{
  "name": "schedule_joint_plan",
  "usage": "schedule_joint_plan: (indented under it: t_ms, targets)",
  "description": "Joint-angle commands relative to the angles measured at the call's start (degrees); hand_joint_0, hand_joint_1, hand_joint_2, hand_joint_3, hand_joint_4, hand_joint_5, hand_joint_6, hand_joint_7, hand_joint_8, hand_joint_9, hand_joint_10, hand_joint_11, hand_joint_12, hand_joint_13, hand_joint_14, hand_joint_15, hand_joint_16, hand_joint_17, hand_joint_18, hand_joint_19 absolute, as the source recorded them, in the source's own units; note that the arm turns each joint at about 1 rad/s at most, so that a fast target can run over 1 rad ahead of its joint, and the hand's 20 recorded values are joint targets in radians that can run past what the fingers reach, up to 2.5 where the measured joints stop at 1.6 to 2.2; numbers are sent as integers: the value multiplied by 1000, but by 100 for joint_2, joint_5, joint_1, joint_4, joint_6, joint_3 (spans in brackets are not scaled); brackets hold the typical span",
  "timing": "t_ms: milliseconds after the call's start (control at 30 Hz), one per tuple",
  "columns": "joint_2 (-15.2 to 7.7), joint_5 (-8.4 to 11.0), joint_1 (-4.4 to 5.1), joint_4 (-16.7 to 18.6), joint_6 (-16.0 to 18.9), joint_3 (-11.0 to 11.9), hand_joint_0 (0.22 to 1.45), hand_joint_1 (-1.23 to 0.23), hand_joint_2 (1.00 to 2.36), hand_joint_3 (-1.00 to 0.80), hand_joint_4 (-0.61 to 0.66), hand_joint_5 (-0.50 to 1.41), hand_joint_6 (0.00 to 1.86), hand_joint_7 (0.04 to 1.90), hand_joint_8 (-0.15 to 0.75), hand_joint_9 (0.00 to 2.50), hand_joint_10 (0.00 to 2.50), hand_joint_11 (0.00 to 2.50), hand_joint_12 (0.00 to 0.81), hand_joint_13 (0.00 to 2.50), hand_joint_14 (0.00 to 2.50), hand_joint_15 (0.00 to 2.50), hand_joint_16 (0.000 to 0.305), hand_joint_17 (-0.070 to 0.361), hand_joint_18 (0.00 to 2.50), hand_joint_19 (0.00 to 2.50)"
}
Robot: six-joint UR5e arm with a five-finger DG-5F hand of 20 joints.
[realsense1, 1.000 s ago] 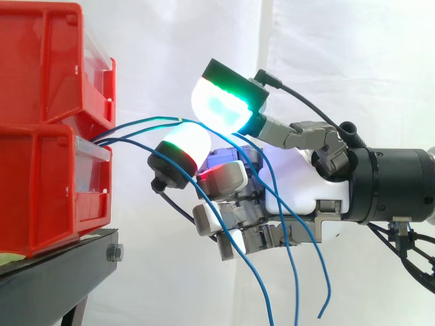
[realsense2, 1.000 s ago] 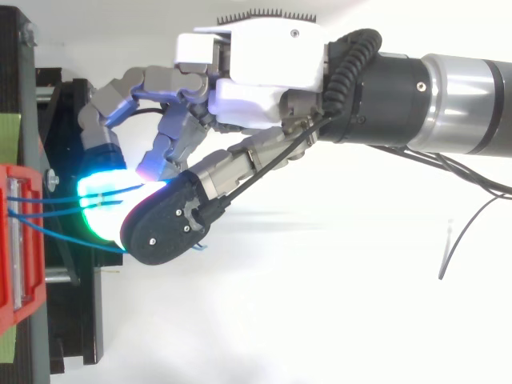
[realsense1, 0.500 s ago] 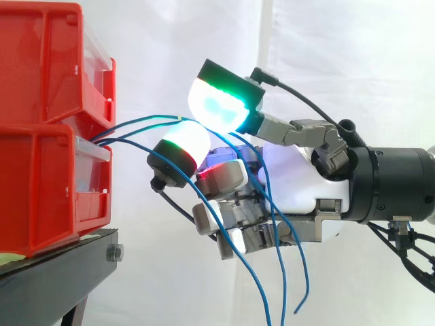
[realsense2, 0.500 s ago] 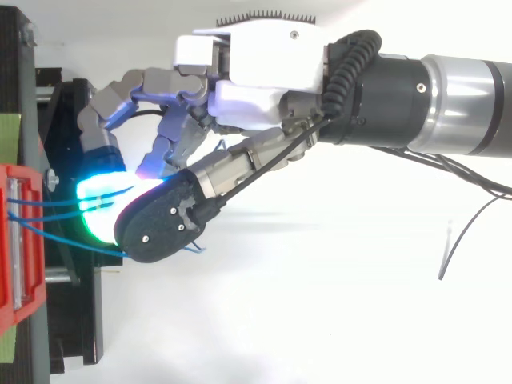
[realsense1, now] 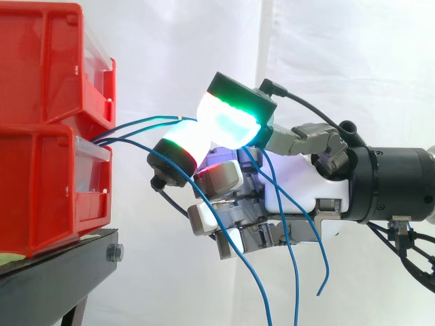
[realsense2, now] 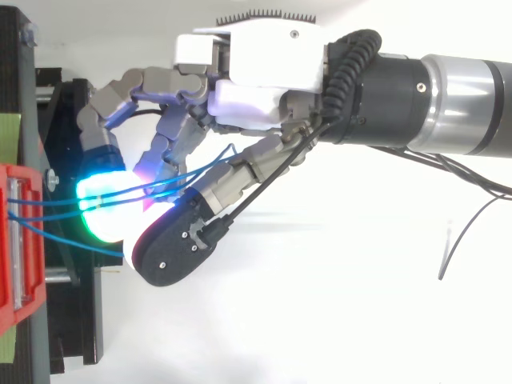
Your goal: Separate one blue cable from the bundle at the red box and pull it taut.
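I'm seeing the red bins (realsense1: 41, 183) gleaming as glossy plastic and the blue cables (realsense1: 136, 123) looking smooth-sheathed. The hand (realsense1: 299, 197) is showing a glossy white plastic shell over dull grey links; the black stand (realsense1: 54, 275) is looking matt.

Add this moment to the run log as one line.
phase: separating | hand: pinching two blue cables | origin: red bins | other cable: hanging loose below hand | tension: bowed, not taut
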Motion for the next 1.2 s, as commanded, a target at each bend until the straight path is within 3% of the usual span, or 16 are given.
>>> schedule_joint_plan:
  t_ms: [0,300,500,933,1067,1167]
  targets:
    - [0,0,5,2,7,1,569,-825,1000,-500,102,-170,866,1104,318,1076,23,1253,417,955,23,669,48,109,910,758]
    - [9,-9,-4,2,7,27,500,-691,1000,-500,115,-165,844,1034,332,1095,20,1243,433,976,21,656,52,117,954,734]
    - [0,-9,-4,-7,-2,36,596,-584,1000,-500,83,-155,829,1091,304,1090,22,1240,409,958,24,651,47,106,916,764]
    - [0,-17,-13,-25,-2,36,633,-800,1017,-263,48,-157,854,1147,304,1041,23,1241,404,917,23,641,47,106,905,770]
    - [0,-17,-13,-25,-11,36,656,-851,1016,-283,37,-162,857,1153,304,1020,24,1220,412,905,24,651,47,107,892,770]
    - [0,-17,-4,-7,-11,36,698,-891,1009,-393,46,-171,863,1152,307,1001,23,1200,413,900,23,656,48,107,886,754]
